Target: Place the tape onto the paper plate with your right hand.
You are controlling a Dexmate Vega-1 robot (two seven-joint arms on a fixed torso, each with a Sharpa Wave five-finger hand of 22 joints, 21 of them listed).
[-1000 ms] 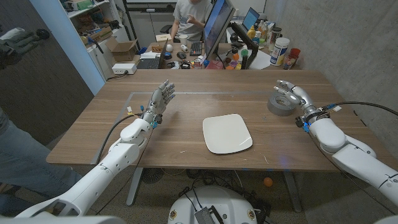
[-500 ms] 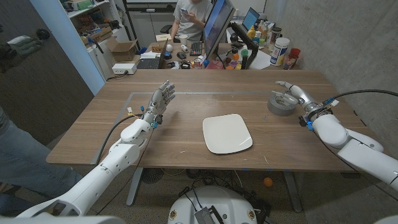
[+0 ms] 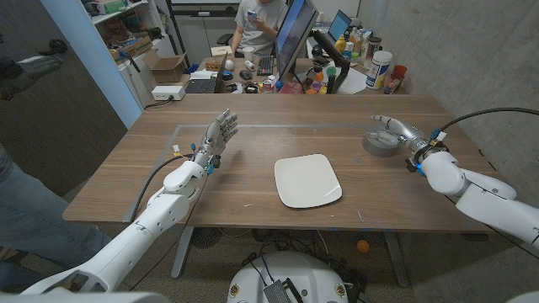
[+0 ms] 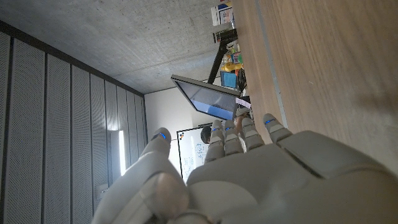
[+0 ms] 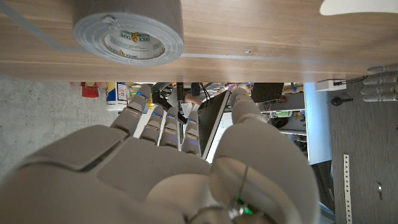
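Observation:
A grey roll of duct tape (image 3: 379,144) lies flat near the table's far right, its label showing through the core in the right wrist view (image 5: 129,31). My right hand (image 3: 396,130) reaches over the roll's far side with its fingers stretched out and holding nothing; in its wrist view (image 5: 168,155) the fingers (image 5: 163,115) point past the roll. The white paper plate (image 3: 307,180) sits at the table's middle with nothing on it, and its corner shows in the right wrist view (image 5: 360,5). My left hand (image 3: 217,137) points forward, about level, left of the plate, fingers apart and holding nothing.
A cluttered desk with a monitor (image 3: 293,38), bottles and a seated person (image 3: 257,21) stands behind the table. Another person (image 3: 21,202) stands at the left edge. A cable (image 3: 156,181) runs along my left arm. The table's right edge (image 3: 472,147) is close to the tape.
My right hand has tipped down from upright and stretched its fingers over the tape, while its forearm swung out to the right. Tape, plate and left hand have not moved.

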